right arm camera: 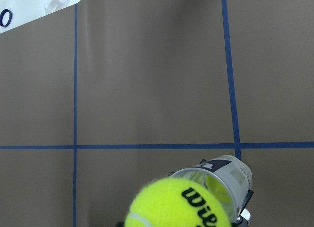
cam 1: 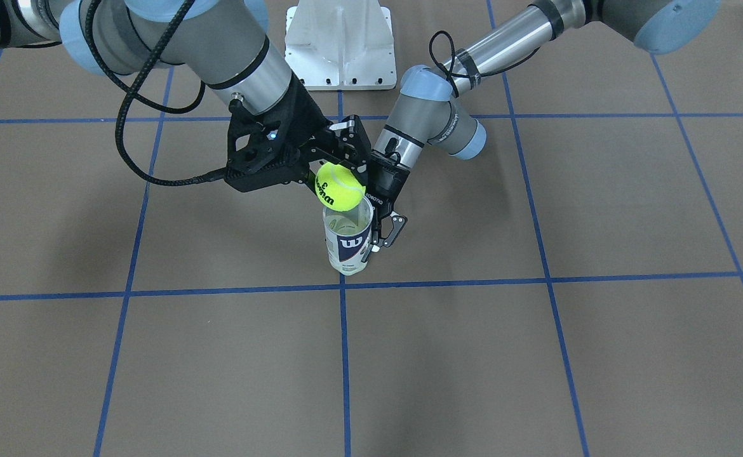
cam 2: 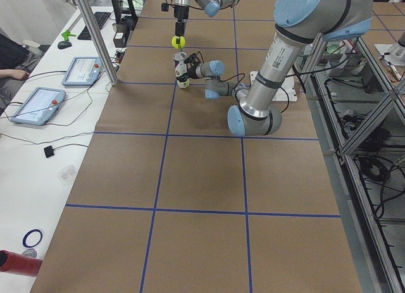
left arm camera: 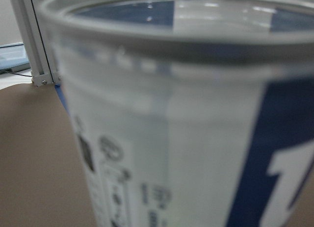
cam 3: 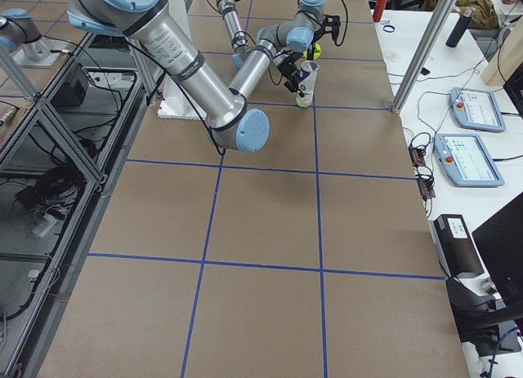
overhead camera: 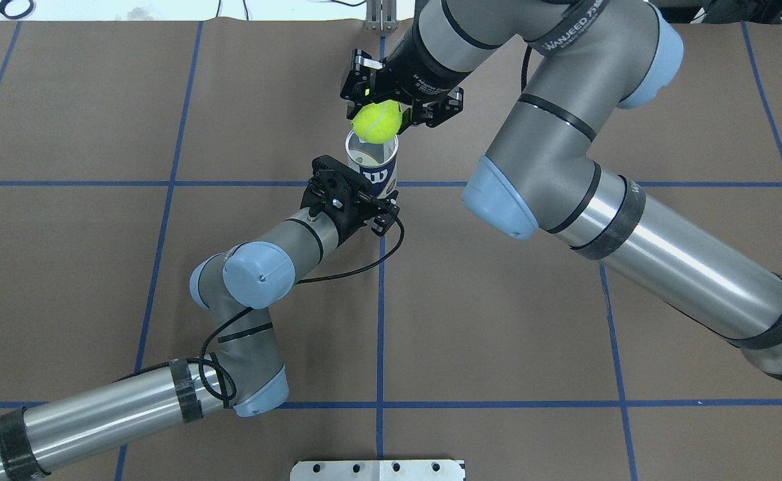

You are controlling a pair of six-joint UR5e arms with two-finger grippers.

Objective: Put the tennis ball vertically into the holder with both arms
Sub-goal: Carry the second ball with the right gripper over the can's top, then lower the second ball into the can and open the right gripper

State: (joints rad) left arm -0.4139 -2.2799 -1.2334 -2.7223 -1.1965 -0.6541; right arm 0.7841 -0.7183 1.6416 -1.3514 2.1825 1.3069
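Tennis ball (cam 1: 340, 186) just left of centre in the front-facing frame, clenched in the right pincer (overhead camera: 379, 115) reaching in from the upper left, poised over the open mouth of the holder (cam 1: 348, 238) yet sitting a touch toward that mouth's upper-left edge, not yet inside; contact with the rim impossible to judge. Holder upright on the brown tabletop (cam 1: 536, 355) at frame centre, just above a blue tape line (cam 1: 473, 282). Immediately right of it, left pincer (cam 1: 379, 236) clasped round the holder's lower body, steadying it. Risks from here, as a judgement: a descent begun off-centre, snagging the ball on the rim and tilting or skidding the holder against that low grasp; the right pincer itself striking the rim, the mouth looking barely wider than the ball; an early release, bouncing the ball off onto the tabletop. Legible writing: "Wilson" and a "3" in black on the ball, a white "W" on the holder's navy band; small print in the left wrist frame too blurred to read.
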